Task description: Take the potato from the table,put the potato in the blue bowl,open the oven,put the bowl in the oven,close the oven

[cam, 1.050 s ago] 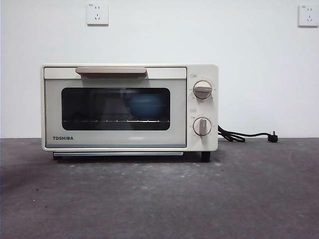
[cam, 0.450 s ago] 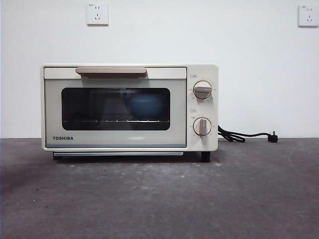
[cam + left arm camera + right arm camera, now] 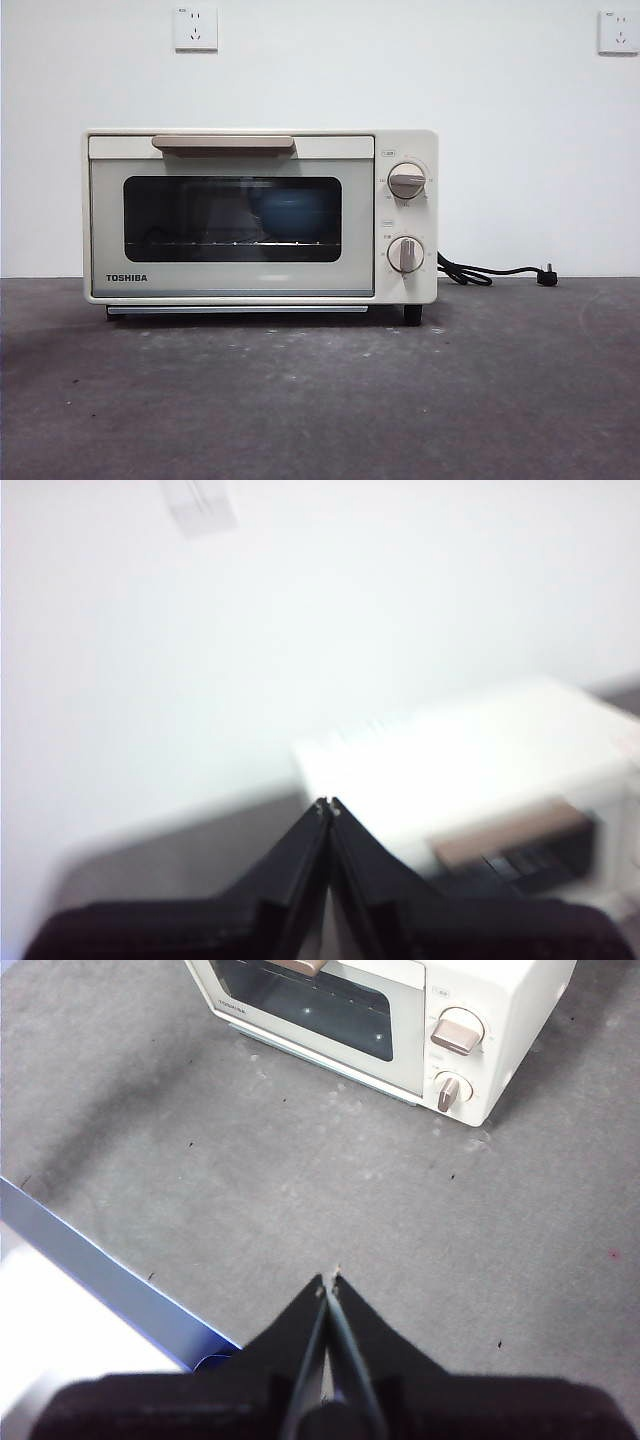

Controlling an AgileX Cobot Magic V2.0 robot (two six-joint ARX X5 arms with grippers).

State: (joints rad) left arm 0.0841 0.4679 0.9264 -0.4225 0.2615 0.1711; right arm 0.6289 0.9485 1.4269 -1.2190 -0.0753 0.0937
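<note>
The cream-white oven (image 3: 260,215) stands on the dark grey table (image 3: 320,400) with its door closed. Through the dark glass window I make out the blue bowl (image 3: 290,212) on the rack inside. The potato is hidden. The beige bar handle (image 3: 223,143) runs along the door's top. My left gripper (image 3: 328,807) is shut and empty, raised to one side of the oven (image 3: 470,780), in a blurred view. My right gripper (image 3: 328,1282) is shut and empty, high above the table, well in front of the oven (image 3: 400,1010). Neither arm shows in the front view.
A black cord with a plug (image 3: 490,272) lies on the table to the right of the oven. Two wall sockets (image 3: 195,28) sit on the white wall behind. The right wrist view shows a blue-edged table border (image 3: 110,1280).
</note>
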